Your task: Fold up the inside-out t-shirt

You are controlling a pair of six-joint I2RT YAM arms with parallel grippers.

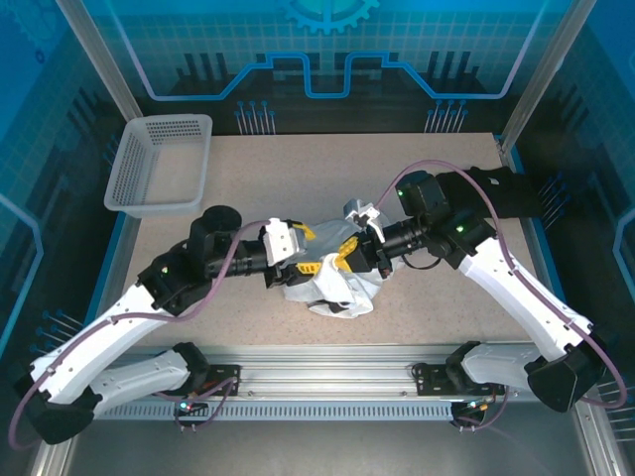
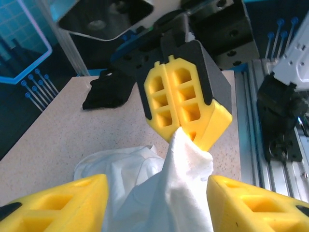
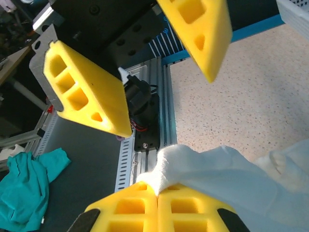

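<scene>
Where the two arms meet above the middle of the table (image 1: 417,178), the right gripper (image 3: 157,200) has its yellow fingers pressed together on a pinch of the white shirt (image 1: 342,293), holding that bit of cloth up off the surface. Facing it from the left, the left gripper (image 2: 158,186) has its fingers spread wide, one on each side of the raised cloth just below the pinch. They are not closed on it, though whether one finger brushes the fabric cannot be told. The shirt is bunched rather than spread flat. It rises to a narrow peak at the right gripper, then hangs and pools in a wrinkled heap on the table below both grippers. From above, its long axis runs from near left to far right, with cloth behind the pinch as well. Collar, sleeves and hem cannot be told apart. A strip of bare table separates the heap from the metal rail (image 1: 327,382) along the near edge. Open surface stretches behind the grippers and to both sides. A white mesh basket (image 1: 127,174) sits at the far left corner, well apart from the shirt. Seen from the left wrist, a black garment (image 2: 104,92) lies on the table beyond the right gripper, apart from the shirt.
</scene>
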